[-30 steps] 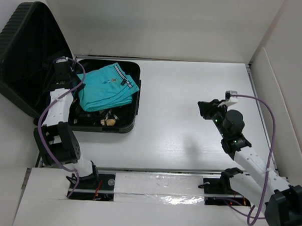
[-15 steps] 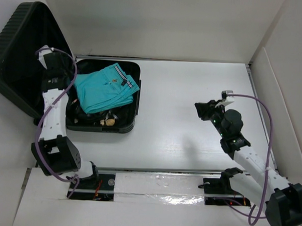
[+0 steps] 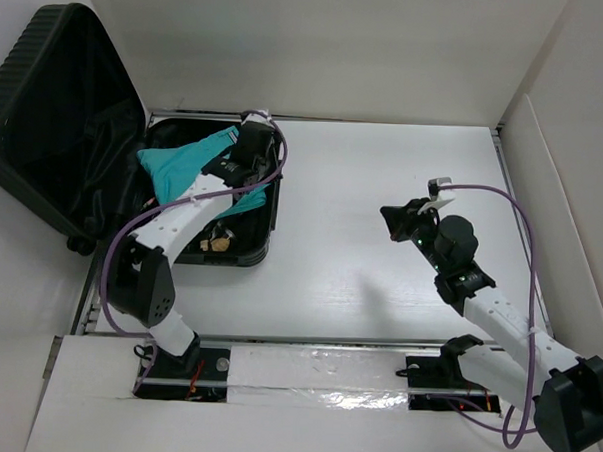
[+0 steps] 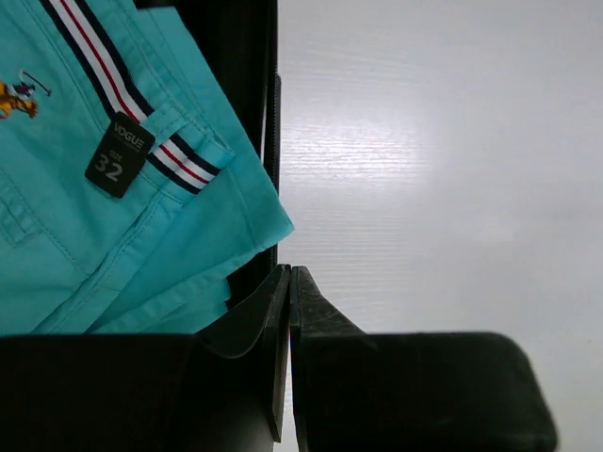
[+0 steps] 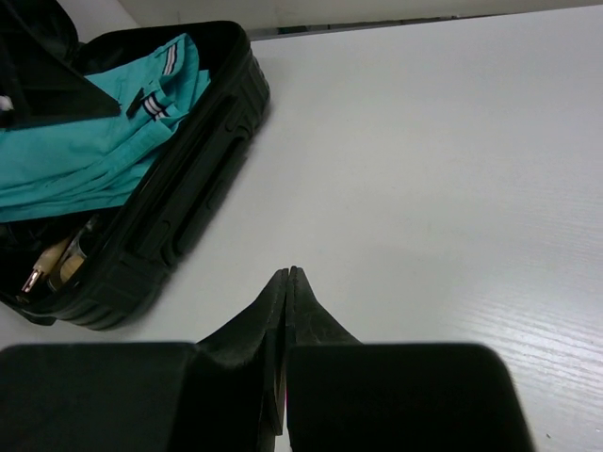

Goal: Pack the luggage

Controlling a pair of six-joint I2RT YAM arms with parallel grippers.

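Note:
The luggage [image 3: 62, 105] lies open at the left, its ribbed lid leaning on the side wall. Folded teal shorts [image 3: 179, 166] with a striped waistband [image 4: 104, 71] lie in its base. My left gripper [image 3: 255, 149] hangs over the far right part of the base, shut and empty. In the left wrist view its tips [image 4: 289, 273] sit just above the black rim [image 4: 268, 113], beside the shorts' corner. My right gripper [image 3: 390, 216] hovers over the bare table to the right, shut on nothing. From the right wrist, the luggage [image 5: 179, 217] lies well left of the closed tips [image 5: 287, 273].
Small tan items [image 3: 218, 243] lie in the near part of the base under the shorts. White walls stand at the back and on both sides. A cardboard panel [image 3: 553, 187] leans at the right. A purple cable loops along the left arm [image 3: 182, 216].
My left arm has swung from the lid side across the base to its far right corner. The shorts have shifted left. Both grippers have closed, and the right one drifted slightly left.

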